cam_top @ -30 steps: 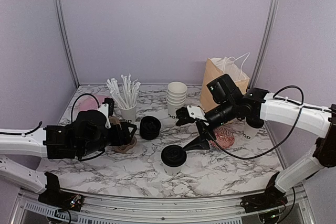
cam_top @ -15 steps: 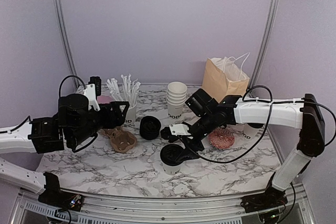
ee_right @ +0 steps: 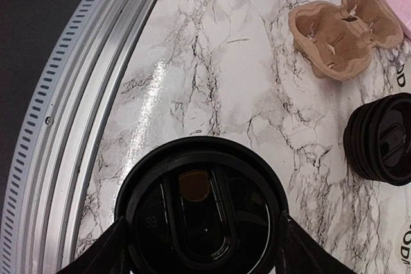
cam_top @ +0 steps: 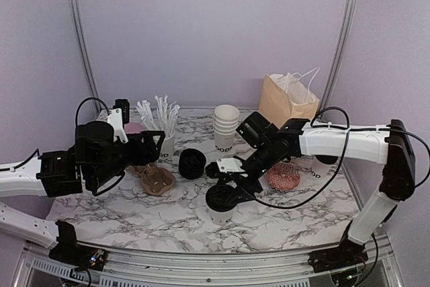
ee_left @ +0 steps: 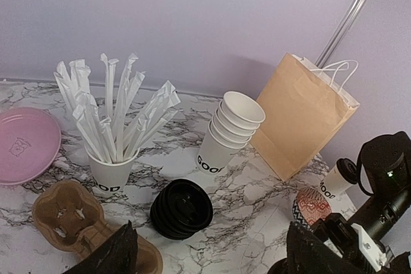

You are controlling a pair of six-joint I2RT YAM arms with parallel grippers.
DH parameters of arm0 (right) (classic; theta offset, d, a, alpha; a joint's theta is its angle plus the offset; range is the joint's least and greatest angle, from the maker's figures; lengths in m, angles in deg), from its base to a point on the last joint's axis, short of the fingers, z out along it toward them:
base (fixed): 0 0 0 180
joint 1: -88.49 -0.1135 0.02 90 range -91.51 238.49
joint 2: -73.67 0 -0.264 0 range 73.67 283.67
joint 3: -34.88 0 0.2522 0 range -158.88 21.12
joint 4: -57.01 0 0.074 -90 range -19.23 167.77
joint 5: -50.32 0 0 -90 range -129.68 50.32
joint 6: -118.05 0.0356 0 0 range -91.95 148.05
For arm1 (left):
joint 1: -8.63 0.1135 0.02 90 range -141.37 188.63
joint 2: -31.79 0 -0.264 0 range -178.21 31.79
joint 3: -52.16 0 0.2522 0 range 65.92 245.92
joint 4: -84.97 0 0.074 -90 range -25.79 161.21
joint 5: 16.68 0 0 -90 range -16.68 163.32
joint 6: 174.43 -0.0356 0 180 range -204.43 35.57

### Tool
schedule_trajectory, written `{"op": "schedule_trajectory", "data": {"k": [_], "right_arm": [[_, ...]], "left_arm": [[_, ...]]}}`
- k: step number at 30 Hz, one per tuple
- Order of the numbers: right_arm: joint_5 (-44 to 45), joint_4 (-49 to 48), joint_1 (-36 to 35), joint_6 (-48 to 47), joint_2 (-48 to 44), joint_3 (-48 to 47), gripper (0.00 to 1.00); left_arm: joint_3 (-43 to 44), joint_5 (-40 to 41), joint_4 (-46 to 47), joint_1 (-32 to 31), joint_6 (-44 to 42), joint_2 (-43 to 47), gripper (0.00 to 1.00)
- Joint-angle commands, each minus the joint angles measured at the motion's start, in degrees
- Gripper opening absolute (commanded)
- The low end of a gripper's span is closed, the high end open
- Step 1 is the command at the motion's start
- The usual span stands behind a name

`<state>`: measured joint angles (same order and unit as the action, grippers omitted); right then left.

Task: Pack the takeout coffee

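**Top view.** Watching the right pincer (cam_top: pixel 225 193) reaching down over a lidded coffee cup (cam_top: pixel 220 201) on the marble table (cam_top: pixel 134 223), one finger on each side of the black lid. Seeing that it is pinching the cup. Spotting a second lidded coffee cup (cam_top: pixel 321 167) behind that arm, well apart from the pincer and near a brown paper bag (cam_top: pixel 287 102). Noting the left pincer (cam_top: pixel 158 144) hanging spread and holding nothing, above a brown cup carrier (cam_top: pixel 156 181) and just beside a cup of wrapped straws (cam_top: pixel 163 140).

**Left wrist view.** Seeing the left pincer (ee_left: pixel 210 245) gaping wide, with nothing between its fingers (ee_left: pixel 119 255). Logging a stack of black lids (ee_left: pixel 182 208) just ahead of it. Placing the carrier (ee_left: pixel 70 213) and a pink plate (ee_left: pixel 22 145) off to its left. Placing the straw cup (ee_left: pixel 110 171), a stack of lidless cups (ee_left: pixel 228 133) and the bag (ee_left: pixel 302 120) farther ahead. Finding the second coffee cup (ee_left: pixel 337 181) far to its right, standing upright.

**Right wrist view.** Looking straight down on the near cup's lid (ee_right: pixel 202 210), sitting between the fingers (ee_right: pixel 109 255) of the right pincer (ee_right: pixel 202 242). Seeing the fingers touching the cup. Seeing the carrier (ee_right: pixel 340 30) and the lid stack (ee_right: pixel 382 136) lying beyond the pincer, well apart from it.
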<state>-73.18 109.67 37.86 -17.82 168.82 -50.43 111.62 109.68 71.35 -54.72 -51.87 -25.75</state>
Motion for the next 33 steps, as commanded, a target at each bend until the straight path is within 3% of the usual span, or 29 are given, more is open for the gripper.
{"op": "schedule_trajectory", "data": {"k": [1,5,15,24,33], "right_arm": [[-2.7,3.0,1.0,1.7,-4.7,-2.9,0.59],[-5.3,5.1,7.0,2.7,-11.1,-2.2,0.58],[-1.9,11.7,32.3,0.4,-30.1,7.0,0.57],[-1.2,19.3,57.1,-7.7,-35.0,11.2,0.57],[2.4,15.0,59.8,-7.8,-37.5,20.7,0.57]], "left_arm": [[0.6,1.2,-0.1,0.3,-0.9,0.6,0.80],[1.5,1.3,-0.1,0.4,-1.5,-0.2,0.81],[3.6,1.1,-0.1,0.8,-3.7,-3.4,0.81],[3.7,0.4,-0.1,1.5,-4.3,-4.9,0.81],[1.7,0.2,-0.1,1.8,-3.8,-4.0,0.81]]}}
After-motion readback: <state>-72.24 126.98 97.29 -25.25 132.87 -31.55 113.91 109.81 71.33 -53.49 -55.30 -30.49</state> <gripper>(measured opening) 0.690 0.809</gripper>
